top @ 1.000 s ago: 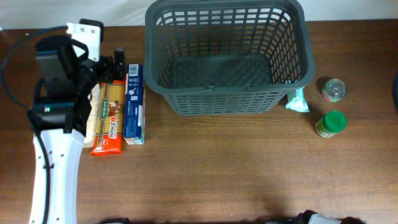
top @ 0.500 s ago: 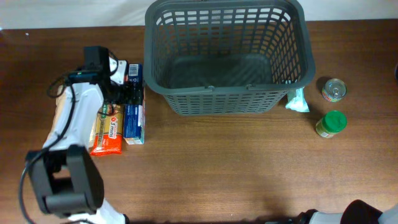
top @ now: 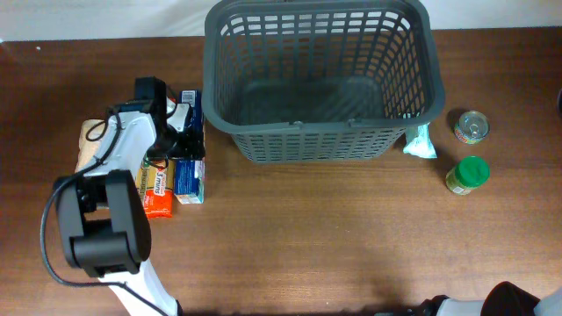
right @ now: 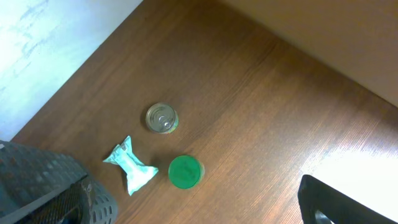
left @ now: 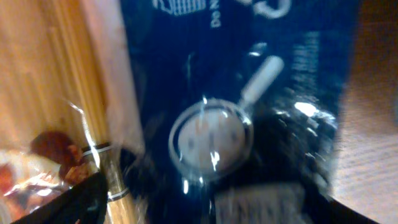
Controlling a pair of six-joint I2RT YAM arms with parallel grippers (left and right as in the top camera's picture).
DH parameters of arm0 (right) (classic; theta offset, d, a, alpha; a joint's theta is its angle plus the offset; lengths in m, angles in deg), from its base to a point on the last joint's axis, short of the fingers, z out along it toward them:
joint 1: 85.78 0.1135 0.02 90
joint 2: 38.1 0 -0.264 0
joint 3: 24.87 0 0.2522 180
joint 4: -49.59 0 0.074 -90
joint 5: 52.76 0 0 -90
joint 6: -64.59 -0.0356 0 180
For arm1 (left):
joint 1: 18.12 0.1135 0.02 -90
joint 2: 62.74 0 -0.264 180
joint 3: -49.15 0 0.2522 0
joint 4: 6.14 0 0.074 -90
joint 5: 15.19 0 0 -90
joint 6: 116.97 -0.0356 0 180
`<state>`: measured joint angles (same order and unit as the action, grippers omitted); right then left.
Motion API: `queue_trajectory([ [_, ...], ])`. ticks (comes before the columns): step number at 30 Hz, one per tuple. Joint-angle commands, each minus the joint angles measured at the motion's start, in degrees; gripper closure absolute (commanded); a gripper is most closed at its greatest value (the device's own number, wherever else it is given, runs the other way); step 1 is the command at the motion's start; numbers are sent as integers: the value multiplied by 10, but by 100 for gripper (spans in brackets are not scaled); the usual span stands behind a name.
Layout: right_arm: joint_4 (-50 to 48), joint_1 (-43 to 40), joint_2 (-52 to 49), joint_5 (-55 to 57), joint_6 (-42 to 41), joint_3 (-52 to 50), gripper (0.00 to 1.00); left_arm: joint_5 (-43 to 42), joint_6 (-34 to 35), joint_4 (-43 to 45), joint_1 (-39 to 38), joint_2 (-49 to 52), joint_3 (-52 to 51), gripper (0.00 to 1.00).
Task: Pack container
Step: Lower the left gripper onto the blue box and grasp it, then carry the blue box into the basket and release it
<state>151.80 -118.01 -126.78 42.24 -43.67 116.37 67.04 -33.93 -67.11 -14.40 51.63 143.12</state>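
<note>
The dark grey basket [top: 320,145] stands at the back centre, with nothing showing inside; its corner shows in the right wrist view [right: 37,180]. A blue box [top: 188,175], an orange pasta pack [top: 158,195] and a beige pack [top: 88,145] lie side by side to its left. My left gripper [top: 180,140] is low over the blue box. The blurred left wrist view shows the box [left: 249,93] filling the frame, the pasta pack [left: 50,93] beside it, and the gripper [left: 217,211] open with its fingers either side of the box. My right gripper [right: 193,214] is open and empty, high above the table's right end.
Right of the basket are a tin can [top: 472,126], a green-lidded jar [top: 467,174] and a mint-green packet [top: 421,140] against the basket wall. They also show in the right wrist view: the can [right: 161,117], the jar [right: 185,172], the packet [right: 130,167].
My left arm has come down from high above the packs, close onto the blue box. The packs and the right-side items have not moved.
</note>
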Motion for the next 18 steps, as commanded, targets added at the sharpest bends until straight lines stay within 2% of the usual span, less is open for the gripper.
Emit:
queue_trajectory([
  [1,-2,-4,0,-3,-7,-2,1,-4,-24,5,0,21,-2,40],
  [3,-2,-4,0,-3,-7,-2,1,-4,-23,5,0,25,-2,78],
  [4,-2,-4,0,-3,-7,-2,1,-6,-23,4,0,24,-2,86],
  [5,-2,-4,0,-5,-7,-2,1,-6,-23,2,0,22,-1,99],
  [10,-2,-4,0,-5,-7,-2,1,-6,-10,-27,2,-7,53,98],
  [13,-2,-4,0,-5,-7,-2,1,6,-11,-45,2,-38,125,98],
  [18,-2,-4,0,-5,-7,-2,1,76,-20,-47,2,-89,271,99],
])
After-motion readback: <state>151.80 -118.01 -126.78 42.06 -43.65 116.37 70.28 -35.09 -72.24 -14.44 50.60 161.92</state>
